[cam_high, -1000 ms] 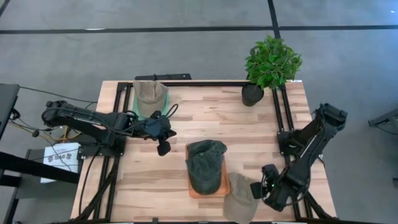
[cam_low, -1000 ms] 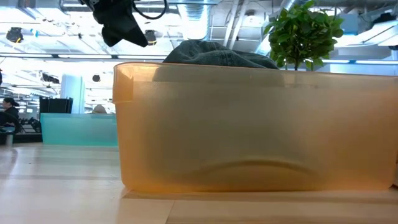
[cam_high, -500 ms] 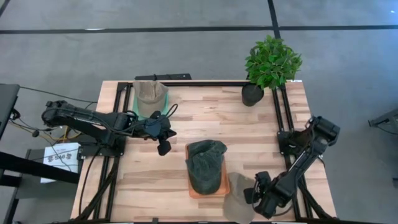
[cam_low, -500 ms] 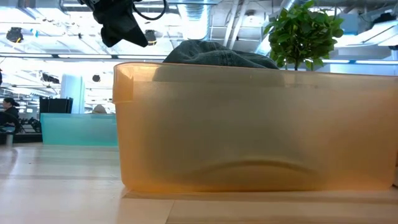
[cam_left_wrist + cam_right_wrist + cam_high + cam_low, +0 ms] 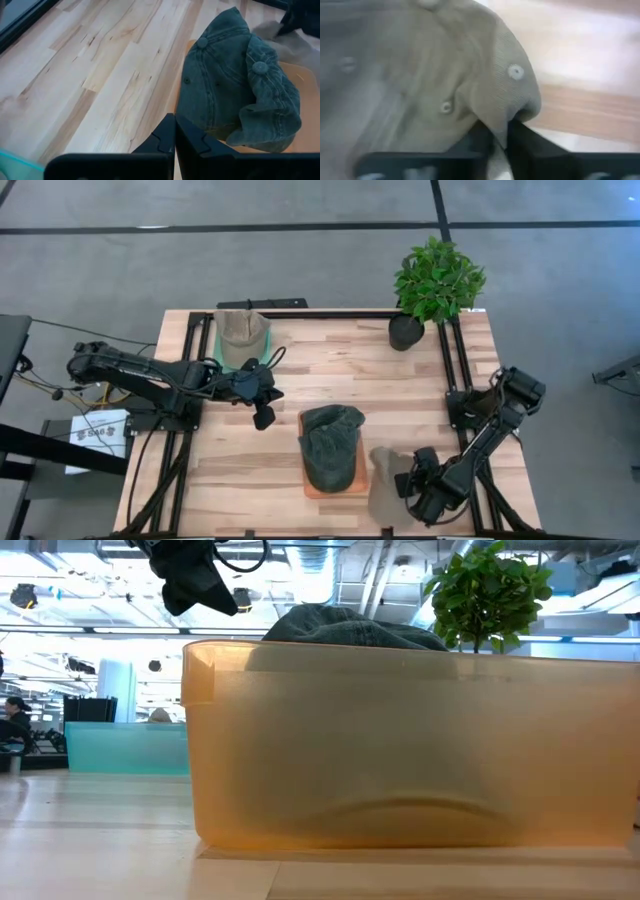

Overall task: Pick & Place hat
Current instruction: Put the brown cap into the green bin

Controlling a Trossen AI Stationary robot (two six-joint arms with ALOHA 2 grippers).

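Observation:
A tan hat (image 5: 386, 480) is at the table's near right, just right of an orange tray (image 5: 362, 480). The tray holds dark green hats (image 5: 331, 445), which also show in the left wrist view (image 5: 235, 85) and over the tray's wall in the low view (image 5: 345, 625). My right gripper (image 5: 404, 482) is shut on the tan hat (image 5: 445, 75). My left gripper (image 5: 263, 418) is shut and empty, held above the table left of the tray; its closed fingers show in the left wrist view (image 5: 174, 132). My right gripper pinches a fold of the tan hat's crown (image 5: 502, 117) between its two fingers, near an eyelet. The fingers come from the table's right side. The hat spreads out beyond the fingers toward the tray; I cannot tell whether it is clear of the table.
A second tan hat (image 5: 243, 335) lies in a teal bin at the far left. A potted plant (image 5: 437, 280) stands at the far right corner. Black rails (image 5: 452, 370) run along the table's sides. Bare wood lies between the tray and the plant.
My right gripper has moved down and closed on the tan hat. The hat has shifted away from the near edge and still lies alongside the tray.

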